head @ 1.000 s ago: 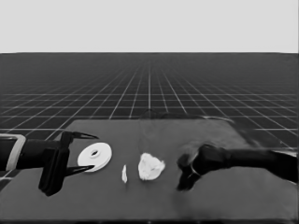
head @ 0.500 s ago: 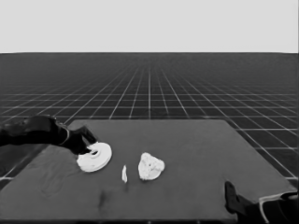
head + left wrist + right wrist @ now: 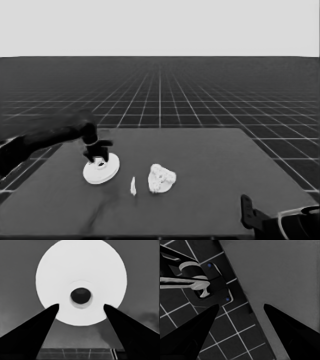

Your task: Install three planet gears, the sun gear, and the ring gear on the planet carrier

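My left end effector (image 3: 98,158) hangs over a white round part (image 3: 101,169) at the table's (image 3: 210,200) left side, fingers (image 3: 37,330) spread wide, their tips over the disc's face on either side of its dark middle hole. I cannot tell whether this is the larger or the smaller round part. To its right lie a thin white piece (image 3: 133,185) and, beyond it, a knobbly white cluster of parts (image 3: 161,178). My right end effector (image 3: 247,212) waits, spread wide, off the table's near right corner.
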`<action>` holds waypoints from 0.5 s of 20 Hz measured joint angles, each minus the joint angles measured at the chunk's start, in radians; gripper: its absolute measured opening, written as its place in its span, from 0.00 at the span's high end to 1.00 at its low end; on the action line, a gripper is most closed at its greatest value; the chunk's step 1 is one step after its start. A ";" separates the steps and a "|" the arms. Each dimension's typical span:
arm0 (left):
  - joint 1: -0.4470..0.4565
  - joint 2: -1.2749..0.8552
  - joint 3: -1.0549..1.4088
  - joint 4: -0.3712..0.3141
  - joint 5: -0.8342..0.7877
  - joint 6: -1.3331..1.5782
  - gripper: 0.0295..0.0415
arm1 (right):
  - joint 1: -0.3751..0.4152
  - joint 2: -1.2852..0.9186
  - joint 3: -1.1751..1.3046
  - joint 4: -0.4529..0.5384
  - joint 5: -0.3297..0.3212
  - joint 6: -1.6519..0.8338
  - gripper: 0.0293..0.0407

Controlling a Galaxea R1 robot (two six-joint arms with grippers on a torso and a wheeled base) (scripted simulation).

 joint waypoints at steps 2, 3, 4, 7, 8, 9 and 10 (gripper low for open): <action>0.042 0.025 -0.051 0.016 -0.035 0.020 0.25 | 0.000 0.000 0.000 0.000 0.000 0.000 0.19; 0.050 0.031 -0.064 0.018 -0.043 0.026 0.25 | 0.000 0.000 0.000 0.000 0.000 0.000 0.19; 0.055 0.035 -0.072 0.020 -0.047 0.029 0.25 | 0.000 0.000 0.000 0.000 0.000 0.000 0.19; 0.059 0.039 -0.081 0.021 -0.053 0.032 0.25 | 0.000 0.000 0.000 0.000 0.000 0.000 0.19; 0.060 0.039 -0.082 0.022 -0.053 0.033 0.25 | 0.000 0.000 0.000 0.000 0.000 0.000 0.19; 0.060 0.039 -0.082 0.022 -0.054 0.033 0.48 | 0.000 0.000 0.000 0.000 0.000 0.000 0.19; 0.060 0.039 -0.082 0.022 -0.054 0.033 0.56 | 0.000 0.000 0.000 0.000 0.000 0.000 0.19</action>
